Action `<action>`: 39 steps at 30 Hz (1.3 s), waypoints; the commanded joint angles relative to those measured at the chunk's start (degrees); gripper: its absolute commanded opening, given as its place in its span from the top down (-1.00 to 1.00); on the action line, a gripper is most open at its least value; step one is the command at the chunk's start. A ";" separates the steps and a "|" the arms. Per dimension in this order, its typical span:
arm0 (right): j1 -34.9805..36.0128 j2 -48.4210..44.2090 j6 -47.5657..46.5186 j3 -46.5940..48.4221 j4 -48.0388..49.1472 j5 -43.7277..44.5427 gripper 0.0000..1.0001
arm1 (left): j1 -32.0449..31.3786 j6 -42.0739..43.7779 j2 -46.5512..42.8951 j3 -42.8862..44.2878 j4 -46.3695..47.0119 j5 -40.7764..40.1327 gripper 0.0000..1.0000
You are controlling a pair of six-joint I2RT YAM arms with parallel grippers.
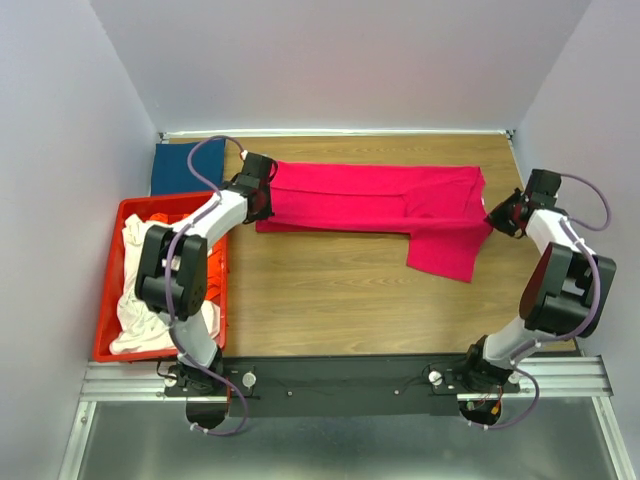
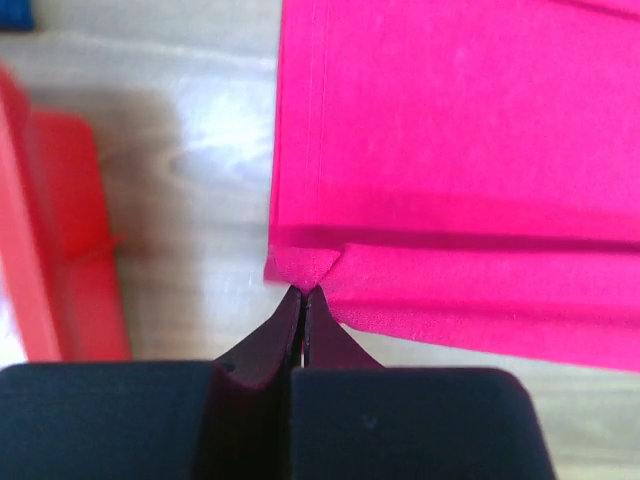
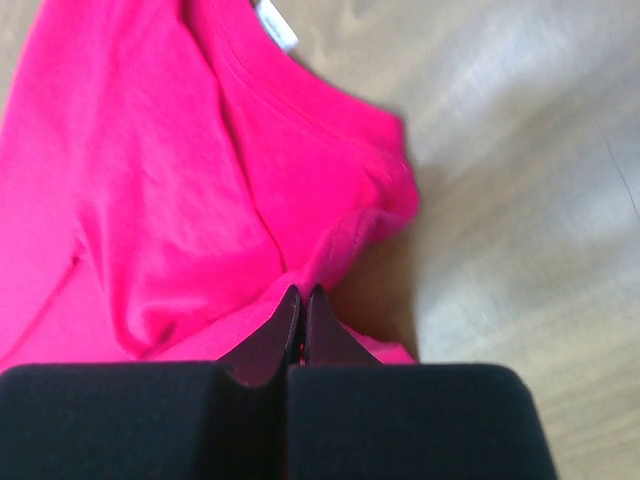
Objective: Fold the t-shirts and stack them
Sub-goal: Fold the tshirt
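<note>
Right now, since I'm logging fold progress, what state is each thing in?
Pink shirt: partly lifted off the table, folded lengthwise, one sleeve sticking out.
Left gripper: shut on the pink shirt's corner.
Right gripper: shut on the pink shirt's edge.
Blue shirt: folded, lying flat.
Crate: holds crumpled white shirt.

No writing, brand, number or sign can be read anywhere. The only label in sight is a small white tag (image 3: 277, 25) at the neckline of the magenta-pink t-shirt (image 3: 150, 180), too blurred to show any print
</note>
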 commanded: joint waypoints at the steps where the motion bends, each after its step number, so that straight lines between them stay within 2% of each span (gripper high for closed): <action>1: -0.56 4.17 -0.48 6.45 -1.00 -1.10 0.99 | 1.30 0.76 5.60 4.39 -1.75 1.07 1.00; 7: -0.56 11.37 -1.45 12.96 -1.18 -4.52 0.99 | 1.83 0.06 11.05 10.55 -3.24 0.46 1.00; 12: -0.47 14.72 -1.62 15.86 -1.18 -5.67 0.98 | 2.27 -0.73 12.02 12.92 -2.80 -0.68 1.00; 26: -0.47 22.45 -3.12 20.35 -1.26 -5.58 0.94 | 2.80 -1.35 18.53 18.63 -2.80 -1.56 1.00; 32: -0.38 25.36 -4.43 21.93 -1.18 -6.64 0.77 | 2.71 -2.32 20.11 18.73 -2.45 -1.65 1.00; 33: -0.29 25.19 -4.70 22.11 -1.18 -6.90 0.73 | 2.80 -2.40 20.02 18.38 -2.36 -1.74 0.96; 35: 0.15 24.05 -5.93 22.11 -1.26 -5.34 0.38 | 2.71 -2.40 19.41 17.68 -1.93 -2.00 0.69; 36: 0.41 22.57 -6.28 22.11 -1.26 -4.45 0.28 | 2.80 -2.58 18.80 16.98 -1.66 -1.91 0.46; 37: 0.76 21.42 -6.98 22.20 -1.44 -3.57 0.10 | 2.71 -2.84 17.66 16.71 -1.22 -2.44 0.28; 39: 1.02 19.31 -7.34 22.11 -1.88 -1.11 0.01 | 2.71 -3.02 16.43 16.18 -0.78 -2.79 -0.11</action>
